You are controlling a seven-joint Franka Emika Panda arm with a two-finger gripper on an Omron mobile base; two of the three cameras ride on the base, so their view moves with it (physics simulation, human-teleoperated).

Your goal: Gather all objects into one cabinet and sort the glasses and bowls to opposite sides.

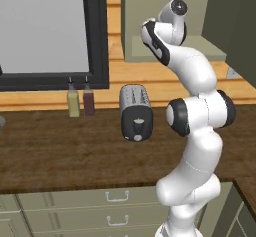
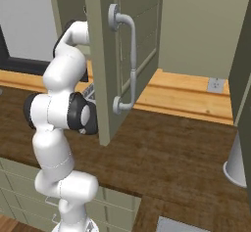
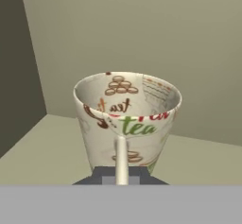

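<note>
Mug [image 3: 126,119], stiff, light, glazed and likely slippery, is sitting upright on the cabinet shelf [image 3: 42,152], its handle facing the hand [image 3: 121,176], which is gripping it there, closed tight.

A chrome toaster [image 1: 135,112] stands mid-counter on the dark wooden worktop [image 1: 60,153]. At its nine o'clock, two slim bottles sit side by side: one yellowish [image 1: 73,101], one dark red [image 1: 88,99]. A black-framed window [image 1: 95,36] rises behind them. At the right base view's four o'clock stands a pale, possibly conical object [image 2: 238,160].
</note>
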